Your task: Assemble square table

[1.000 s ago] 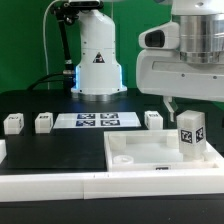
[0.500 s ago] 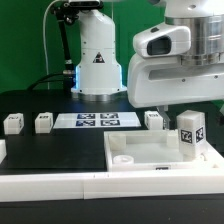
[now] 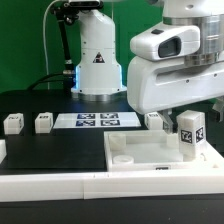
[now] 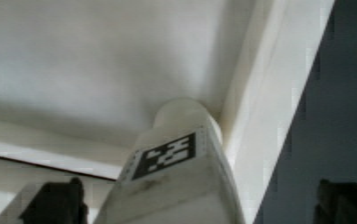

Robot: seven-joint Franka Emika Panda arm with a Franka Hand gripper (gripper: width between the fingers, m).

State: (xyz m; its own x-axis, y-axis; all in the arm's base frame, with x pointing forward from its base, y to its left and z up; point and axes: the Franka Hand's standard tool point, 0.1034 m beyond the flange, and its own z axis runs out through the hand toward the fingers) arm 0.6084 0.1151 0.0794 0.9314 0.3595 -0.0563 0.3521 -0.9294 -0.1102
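The white square tabletop slab (image 3: 140,158) lies rim up at the front, on the exterior view's right. One white tagged leg (image 3: 191,135) stands upright in its near right corner. The arm's white hand (image 3: 175,70) hangs just above that leg. In the wrist view the leg (image 4: 184,160) stands in the slab's corner (image 4: 86,80), between my gripper's (image 4: 201,205) two dark fingers (image 4: 59,203). There is a gap on each side of the leg, so the gripper is open. Three more tagged legs (image 3: 12,124) (image 3: 43,123) (image 3: 153,119) stand loose on the black table.
The marker board (image 3: 97,121) lies flat between the loose legs. The robot's white base (image 3: 97,55) stands behind it. A long white border bar (image 3: 50,186) runs along the table's front edge.
The hand has shifted toward the exterior view's left and looms larger above the slab. The leg in the corner and the loose legs have not moved.
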